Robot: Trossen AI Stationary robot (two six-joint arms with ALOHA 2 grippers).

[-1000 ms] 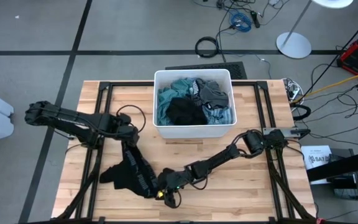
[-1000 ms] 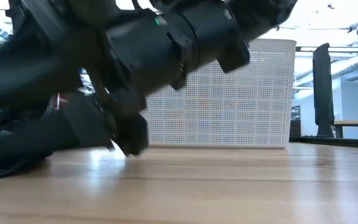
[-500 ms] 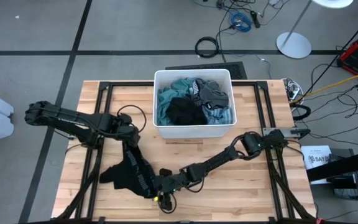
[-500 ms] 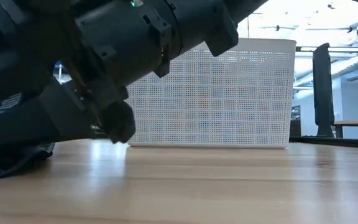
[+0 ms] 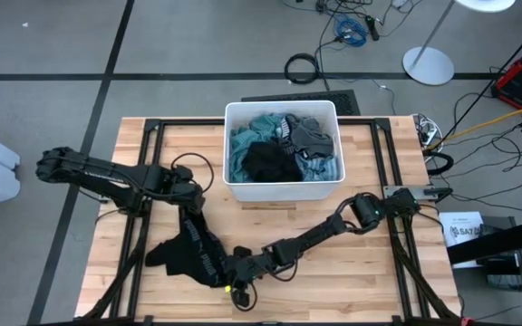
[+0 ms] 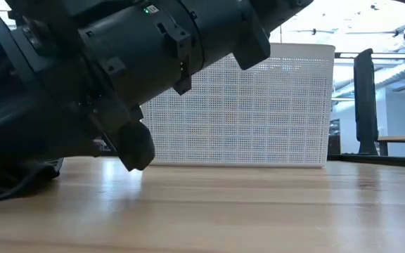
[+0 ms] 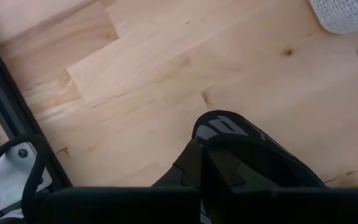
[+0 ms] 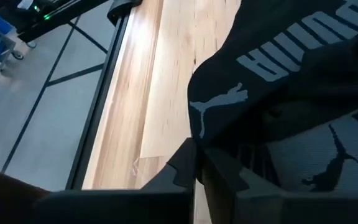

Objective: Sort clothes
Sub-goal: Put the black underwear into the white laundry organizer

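The black garment with white lettering (image 5: 188, 249) lies stretched out on the table (image 5: 352, 272), near its front edge. Two arms hold it, one at each end.

The left gripper (image 5: 191, 210) is clenched on the end of the garment nearest the white bin (image 5: 281, 109). In the left wrist view its fingers pinch a fold of the black cloth. The right gripper (image 5: 234, 276) is low at the other end, close to the table's front edge. It is pinched shut too, and in the right wrist view the black cloth with its white letters bunches right at the fingers. So I think it is grasping the garment, but only by an edge.

The rest of the clothes (image 5: 284, 149), teal, light blue and black ones, sit piled in the bin.

The step in hand looks like getting a good hold on both ends so the garment can be spread or lifted. To do it well, both grippers should stay tight and move at the same time. They should pull apart slowly, so the cloth goes flat but does not slip out. The right side may have only a thin bit of cloth, so a hard tug could pull it free. Lifting a little off the wood first should help the cloth not drag or catch.
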